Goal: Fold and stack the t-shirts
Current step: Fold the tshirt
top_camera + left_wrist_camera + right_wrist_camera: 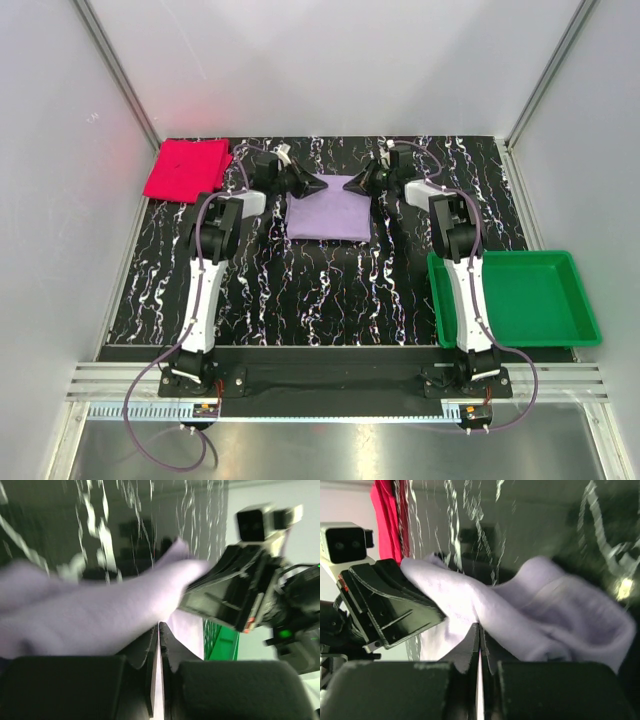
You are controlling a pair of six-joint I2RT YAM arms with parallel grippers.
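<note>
**Top external view: two arms grip the far part of one shirt**

From where I stand, the lavender t-shirt [328, 212] lies near the middle of the far edge of the black marbled worktop [330, 295]. It is already a rough rectangle. The left gripper [300, 181] is clenched on its far part just left of the middle and the right gripper [367, 180] just right of the middle. Both gripped spots are raised a little off the surface.

In each wrist view the fingers are pressed together with lavender cloth bunched over them, so I judge both grasps to be firm. I think the arms hold two spots close together so that the far hem stays straight for a fold toward the near edge.

The pink-red t-shirt [187, 170] rests as a folded square in the far left corner, apart from the arms. Probably it waits there for the stacking. The green tray [515, 257] sits at the right edge.
</note>
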